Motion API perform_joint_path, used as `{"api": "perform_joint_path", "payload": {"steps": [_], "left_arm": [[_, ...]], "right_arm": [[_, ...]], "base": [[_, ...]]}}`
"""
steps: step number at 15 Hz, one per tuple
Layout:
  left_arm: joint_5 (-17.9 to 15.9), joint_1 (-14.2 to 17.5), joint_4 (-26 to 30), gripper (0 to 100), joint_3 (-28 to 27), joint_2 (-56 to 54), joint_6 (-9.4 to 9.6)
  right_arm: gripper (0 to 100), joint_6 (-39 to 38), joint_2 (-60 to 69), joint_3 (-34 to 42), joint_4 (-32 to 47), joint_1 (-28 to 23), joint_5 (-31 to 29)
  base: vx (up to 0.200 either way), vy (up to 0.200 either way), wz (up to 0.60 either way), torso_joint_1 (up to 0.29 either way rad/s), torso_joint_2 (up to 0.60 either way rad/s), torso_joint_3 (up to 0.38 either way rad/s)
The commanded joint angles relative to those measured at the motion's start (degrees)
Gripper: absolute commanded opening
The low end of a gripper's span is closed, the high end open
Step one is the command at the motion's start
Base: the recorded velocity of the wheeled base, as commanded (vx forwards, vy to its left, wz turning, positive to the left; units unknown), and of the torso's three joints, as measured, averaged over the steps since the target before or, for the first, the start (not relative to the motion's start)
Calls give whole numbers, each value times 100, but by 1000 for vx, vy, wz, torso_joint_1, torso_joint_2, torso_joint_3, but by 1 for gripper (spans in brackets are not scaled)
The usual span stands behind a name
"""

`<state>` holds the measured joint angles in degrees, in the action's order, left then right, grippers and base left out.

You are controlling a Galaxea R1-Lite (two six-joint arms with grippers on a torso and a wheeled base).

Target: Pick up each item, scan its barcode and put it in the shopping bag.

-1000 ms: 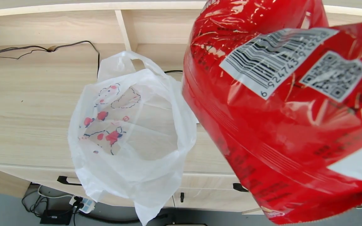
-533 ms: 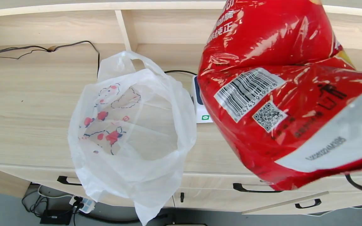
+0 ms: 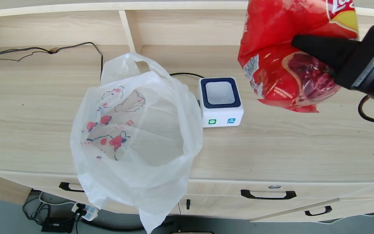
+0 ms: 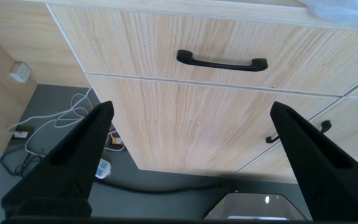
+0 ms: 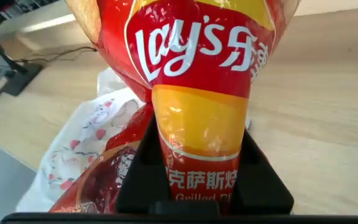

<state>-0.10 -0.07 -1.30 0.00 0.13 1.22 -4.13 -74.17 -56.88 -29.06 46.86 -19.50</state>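
Head view: my right end effector (image 3: pixel 299 44) is clamped on the red chip bag (image 3: pixel 281 78), holding it in the air above the counter (image 3: pixel 287 149), at about 2 o'clock from the scanner (image 3: pixel 221 100). The barcode label (image 3: pixel 251 70) sits on the bag's 9 o'clock edge, turned partly toward the scanner but not over its window. The shopping bag (image 3: pixel 135 130) stands open at 8 o'clock from the scanner, and I make out nothing inside. So pick-up looks done. I cannot tell whether the scan has registered. The drop into the shopping bag is left. Down in front of the drawers (image 4: pixel 222 93), my left end effector (image 4: pixel 191 162) hangs with fingers wide apart, holding nothing.
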Motion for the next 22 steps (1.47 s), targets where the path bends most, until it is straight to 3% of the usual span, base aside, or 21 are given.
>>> {"api": "perform_joint_path", "payload": {"steps": [1,6,19,22], "left_arm": [[1,-1,-1,100,0,4,1],[1,-1,-10,100,0,4,-8],[1,-1,-19,100,0,4,28],[1,-1,-19,100,0,4,177]], "right_arm": [[0,624,-502,-95,-170,-98,-62],[0,2022,-1126,-420,-372,-98,-89],[0,2030,-1566,72,-1655,-397,-80],[0,2593,-1601,54,-1813,-397,-80]], "base": [[0,0,0,0,0,0],[0,0,0,0,0,0],[0,0,0,0,0,0],[0,0,0,0,0,0]]}}
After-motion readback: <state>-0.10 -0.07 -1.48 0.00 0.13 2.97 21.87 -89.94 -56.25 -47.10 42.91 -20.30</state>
